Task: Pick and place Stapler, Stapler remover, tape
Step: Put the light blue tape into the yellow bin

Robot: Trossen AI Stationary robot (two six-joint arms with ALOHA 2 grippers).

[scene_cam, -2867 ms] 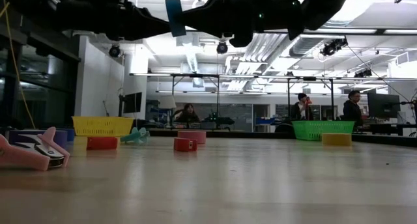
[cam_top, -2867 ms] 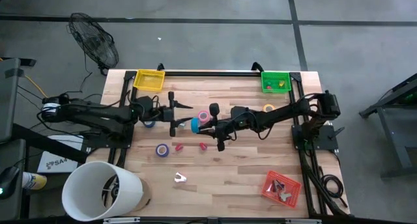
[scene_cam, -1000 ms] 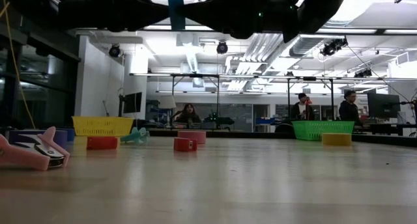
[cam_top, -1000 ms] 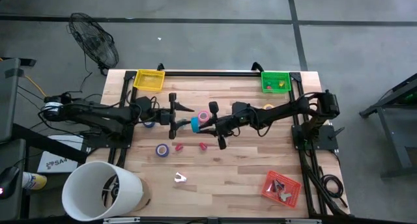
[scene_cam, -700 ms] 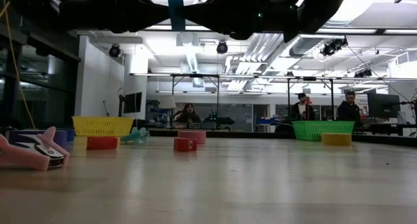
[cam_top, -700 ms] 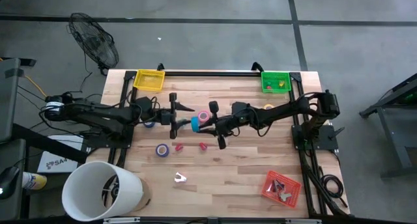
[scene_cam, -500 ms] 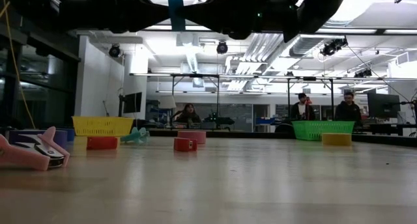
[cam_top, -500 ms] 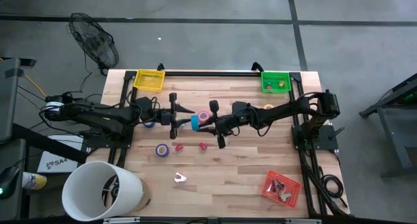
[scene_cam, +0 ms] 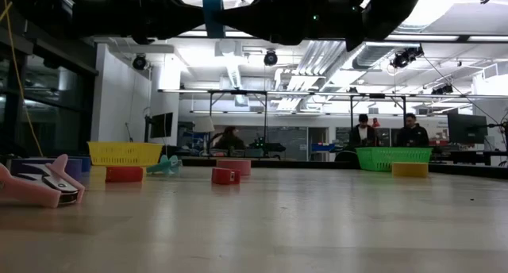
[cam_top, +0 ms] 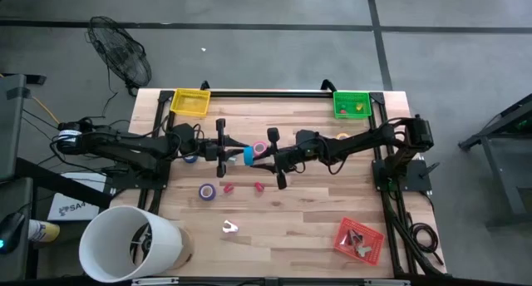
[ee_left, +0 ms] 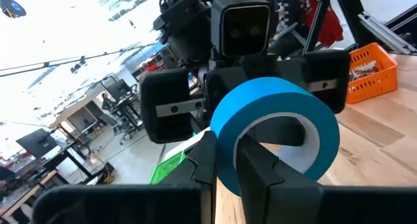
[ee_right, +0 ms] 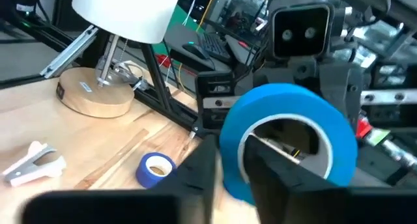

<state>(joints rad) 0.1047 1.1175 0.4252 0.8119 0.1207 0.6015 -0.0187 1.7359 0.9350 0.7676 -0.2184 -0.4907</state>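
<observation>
Blue tape roll (ee_left: 273, 133) pinched by both grippers, low view hides grip

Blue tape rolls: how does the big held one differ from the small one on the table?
The large roll is held in the air, on edge, by the left gripper and right gripper; the small roll lies flat on the table, untouched. The large roll is wider and lighter blue. Both are tape rings.

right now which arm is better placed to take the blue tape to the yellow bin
Left. The left claw already grips the blue tape, and the yellow bin sits on that arm's side. The right claw, also on the roll, would have to reach across.
</observation>
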